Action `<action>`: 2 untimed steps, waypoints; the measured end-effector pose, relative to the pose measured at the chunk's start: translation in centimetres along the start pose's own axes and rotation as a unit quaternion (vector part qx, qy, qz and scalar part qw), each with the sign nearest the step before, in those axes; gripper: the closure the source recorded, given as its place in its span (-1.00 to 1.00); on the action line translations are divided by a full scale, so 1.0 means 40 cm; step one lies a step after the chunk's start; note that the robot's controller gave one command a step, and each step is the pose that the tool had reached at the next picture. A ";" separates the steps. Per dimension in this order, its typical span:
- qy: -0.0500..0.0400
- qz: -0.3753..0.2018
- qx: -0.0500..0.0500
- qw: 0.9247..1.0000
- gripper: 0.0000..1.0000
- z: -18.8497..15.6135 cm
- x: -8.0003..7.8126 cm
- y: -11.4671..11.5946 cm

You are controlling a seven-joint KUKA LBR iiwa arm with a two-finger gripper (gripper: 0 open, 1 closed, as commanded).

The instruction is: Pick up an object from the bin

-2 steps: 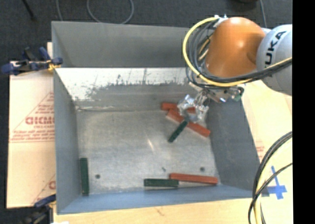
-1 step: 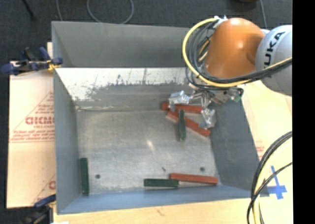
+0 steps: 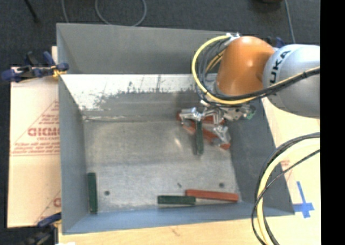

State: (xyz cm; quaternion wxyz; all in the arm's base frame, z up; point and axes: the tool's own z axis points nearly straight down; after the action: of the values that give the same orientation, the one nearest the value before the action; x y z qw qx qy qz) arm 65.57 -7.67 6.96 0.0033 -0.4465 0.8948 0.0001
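**Claw low in the bin, pick not yet confirmed**

Arm reaches in, orange wrist cover [image 3: 240,69] above the far right part of the grey bin [image 3: 135,55]. Claw [image 3: 207,123] is down near the floor, under that cover.

Progress: approach looks done. No lift to be seen, and nothing hangs clear of the floor. Grasp, raise and carry-out are left, by my reckoning.

Claw state: cannot tell whether it is spread or pressed together. The cover and cables shade it, and the metal parts blur into the things below.

Task's thing, likely: a dark green stick [image 3: 199,141], straight and narrow. Its upper end runs in directly beneath the claw and the rest pokes out toward the near wall. It may be pinched at the top, but that is not certain from here.

Beside it: red pieces [image 3: 224,140] just under and to the arm side of the claw, touching or nearly touching the green stick.

Well apart from the claw, along the near wall: a second green stick [image 3: 176,200] end to end with a red stick [image 3: 213,195]. A third green stick [image 3: 92,191] lies far across, at the opposite corner.
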 end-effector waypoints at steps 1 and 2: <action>0.000 -0.127 0.003 0.992 -1.00 -0.012 0.017 -0.005; 0.000 -0.264 0.003 0.965 -1.00 -0.010 0.037 -0.014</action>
State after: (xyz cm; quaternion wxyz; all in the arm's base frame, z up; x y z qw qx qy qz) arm 65.11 -9.19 7.35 0.0046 -0.6666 0.7454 -0.0039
